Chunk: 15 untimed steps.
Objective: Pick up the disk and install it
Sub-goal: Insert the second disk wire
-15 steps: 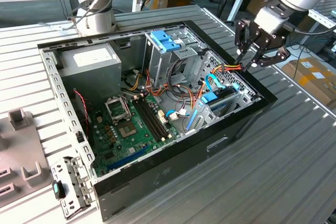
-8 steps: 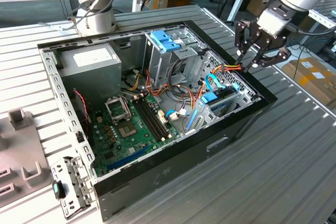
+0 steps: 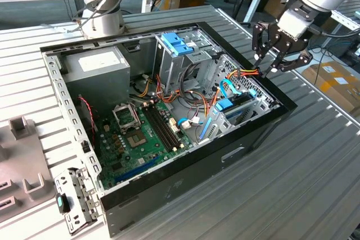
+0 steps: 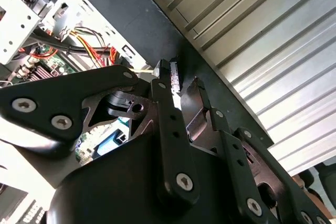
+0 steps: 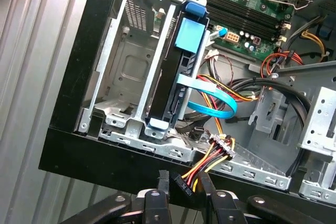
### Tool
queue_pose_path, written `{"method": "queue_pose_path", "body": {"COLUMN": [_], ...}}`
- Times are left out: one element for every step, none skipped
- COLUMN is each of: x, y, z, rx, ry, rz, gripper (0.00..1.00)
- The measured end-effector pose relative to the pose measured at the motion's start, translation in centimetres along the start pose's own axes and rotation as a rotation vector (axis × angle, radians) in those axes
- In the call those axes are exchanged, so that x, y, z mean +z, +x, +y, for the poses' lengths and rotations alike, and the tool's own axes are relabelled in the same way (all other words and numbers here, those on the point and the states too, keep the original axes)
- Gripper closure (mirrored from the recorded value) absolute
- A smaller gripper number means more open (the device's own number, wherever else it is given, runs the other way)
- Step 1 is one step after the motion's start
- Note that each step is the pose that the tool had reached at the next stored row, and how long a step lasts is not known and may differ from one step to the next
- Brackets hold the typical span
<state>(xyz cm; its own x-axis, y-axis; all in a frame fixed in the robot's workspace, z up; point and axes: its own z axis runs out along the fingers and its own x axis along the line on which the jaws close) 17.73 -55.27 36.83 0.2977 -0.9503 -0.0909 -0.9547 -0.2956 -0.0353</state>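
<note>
One disk [image 5: 176, 77] seated in bay, gripper [image 3: 268, 64] just above/beside

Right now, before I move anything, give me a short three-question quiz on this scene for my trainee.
1. True or false: the disk lies flat on the table beside the computer case.
2. Where does the end effector hang? A) over the motherboard; B) over the case's edge at the exterior view's right; C) over the power supply.
3. What colour is the flat cable running by the disk?

Key: 1 false, it stands on edge in the drive cage; 2 B; 3 blue.
</note>
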Motion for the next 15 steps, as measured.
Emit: {"method": "queue_pose_path", "body": {"x": [0.0, 0.0, 0.0, 0.02, 0.02, 0.03, 0.03, 0.04, 0.04, 0.05, 0.05, 0.05, 0.06, 0.06, 0.07], "y": [0.0, 0.0, 0.0, 0.0, 0.0, 0.0, 0.0, 0.01, 0.01, 0.01, 0.02, 0.03, 0.03, 0.03, 0.01], "z": [0.0, 0.0, 0.0, 0.0, 0.0, 0.0, 0.0, 0.0, -0.01, -0.02, -0.06, -0.1, -0.14, -0.21, -0.27], "rx": [-0.01, -0.047, -0.081, -0.127, -0.164, -0.191, -0.209, -0.225, -0.239, -0.252, -0.274, -0.289, -0.297, -0.304, -0.308], "ry": [-0.001, -0.0042, -0.0074, -0.0116, -0.0149, -0.0174, -0.019, -0.0205, -0.0218, -0.023, -0.025, -0.0263, -0.0271, -0.0277, -0.028], "rz": [-0.0004, -0.0017, -0.0029, -0.0047, -0.0059, -0.0069, -0.0075, -0.008, -0.0085, -0.009, -0.0098, -0.0103, -0.0106, -0.0108, -0.011], "gripper": [0.64, 0.64, 0.64, 0.64, 0.64, 0.64, 0.64, 0.64, 0.64, 0.64, 0.64, 0.64, 0.64, 0.64, 0.64]}}
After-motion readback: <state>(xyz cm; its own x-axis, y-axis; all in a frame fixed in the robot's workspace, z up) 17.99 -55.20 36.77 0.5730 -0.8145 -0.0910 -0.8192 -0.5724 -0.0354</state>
